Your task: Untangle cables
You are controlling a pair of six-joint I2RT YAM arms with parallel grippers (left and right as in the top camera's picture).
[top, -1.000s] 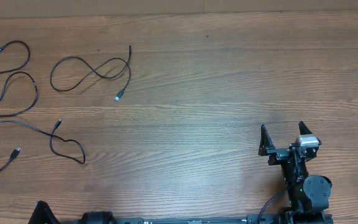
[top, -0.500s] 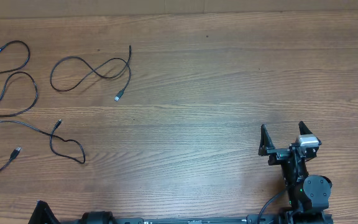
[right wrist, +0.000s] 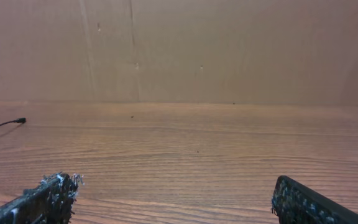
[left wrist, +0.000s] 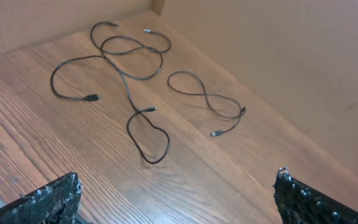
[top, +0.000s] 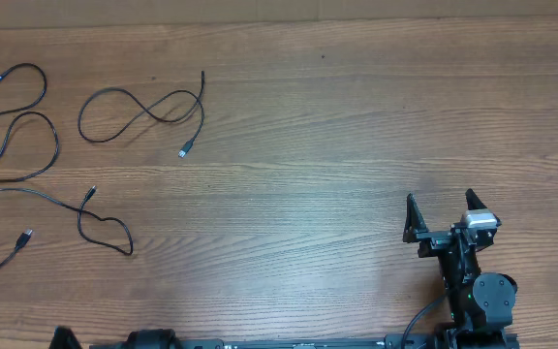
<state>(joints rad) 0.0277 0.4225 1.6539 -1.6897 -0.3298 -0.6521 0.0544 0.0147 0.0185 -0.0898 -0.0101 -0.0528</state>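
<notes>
Three thin black cables lie apart at the table's left in the overhead view. One loops at the far left (top: 27, 114). A figure-eight one (top: 146, 111) lies to its right. A third (top: 51, 200) runs below them with a small loop. The left wrist view shows the figure-eight cable (left wrist: 207, 99) and the looped one (left wrist: 148, 134). My left gripper (left wrist: 178, 177) is open and empty, well short of them; only a sliver of that arm (top: 61, 337) shows overhead. My right gripper (top: 440, 206) is open and empty at the front right (right wrist: 173, 186). One cable plug (right wrist: 17, 121) shows at that view's left edge.
The wooden table (top: 308, 145) is backed by a brown cardboard wall (right wrist: 179, 50), which also stands on the far side of the cables in the left wrist view (left wrist: 291, 56). The right arm's base (top: 482, 296) sits at the front edge.
The sliver of the left arm at the bottom left edge has sunk slightly lower out of the overhead view. The cables and the right arm have not moved.
</notes>
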